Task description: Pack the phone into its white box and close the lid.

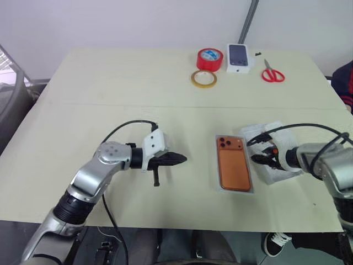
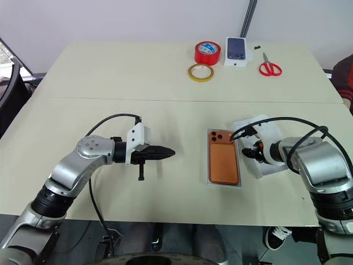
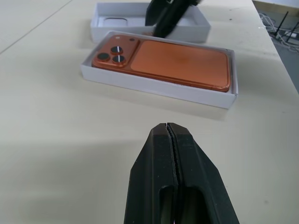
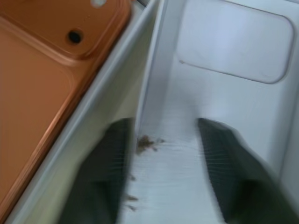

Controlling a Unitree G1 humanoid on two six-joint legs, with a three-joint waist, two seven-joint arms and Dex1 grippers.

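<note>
Phone (image 3: 180,63) lies camera-side up in white box (image 3: 159,86) on worktop. Left pincer (image 3: 170,135) clenched, empty. Right pincer (image 4: 163,140) spread astride near wall of upturned lid (image 4: 233,46) alongside; grip one wall squarely before lifting.

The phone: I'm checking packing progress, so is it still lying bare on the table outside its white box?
No, the phone already lies camera side up inside the white box, whose rim surrounds it.
</note>
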